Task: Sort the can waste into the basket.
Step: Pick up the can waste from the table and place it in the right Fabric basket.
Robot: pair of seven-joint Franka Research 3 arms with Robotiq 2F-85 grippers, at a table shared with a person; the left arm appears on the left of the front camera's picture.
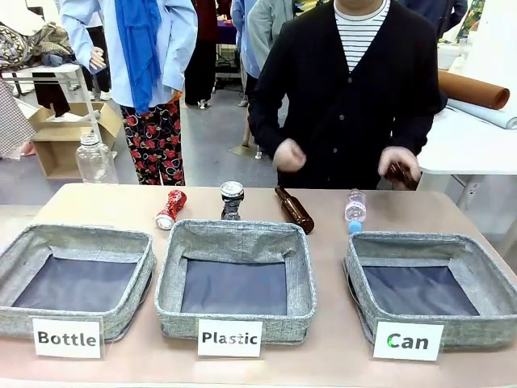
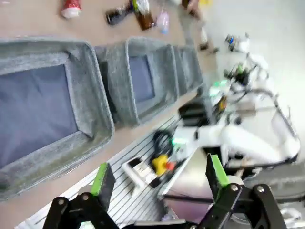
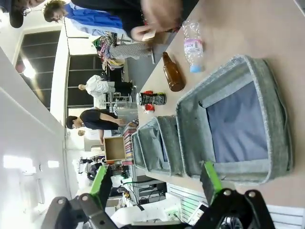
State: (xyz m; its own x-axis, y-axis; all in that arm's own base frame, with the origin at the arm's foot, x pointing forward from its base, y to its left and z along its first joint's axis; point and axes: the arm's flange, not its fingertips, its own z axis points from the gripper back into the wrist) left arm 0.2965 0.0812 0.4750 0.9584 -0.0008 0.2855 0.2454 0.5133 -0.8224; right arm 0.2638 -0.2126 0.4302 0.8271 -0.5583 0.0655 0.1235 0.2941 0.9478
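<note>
Two crushed cans lie at the far side of the table: a red can (image 1: 170,208) and a dark grey, silver-topped can (image 1: 232,200). The grey basket labelled "Can" (image 1: 361,275) stands at the front right with nothing in it. In the left wrist view my left gripper (image 2: 159,176) is open with nothing between its fingers, high above the table's near edge; the red can (image 2: 71,8) and dark can (image 2: 118,14) lie far off. My right gripper (image 3: 156,179) is open too, hovering short of the Can basket (image 3: 190,133), and beyond it sit the dark can (image 3: 151,98) and red can (image 3: 148,108).
Baskets labelled "Bottle" (image 1: 24,242) and "Plastic" (image 1: 174,259) stand left of the Can basket. A brown glass bottle (image 1: 294,209) and a clear plastic bottle (image 1: 355,208) lie beside the cans. The person's hand (image 1: 400,166) holds another brown bottle at the far edge.
</note>
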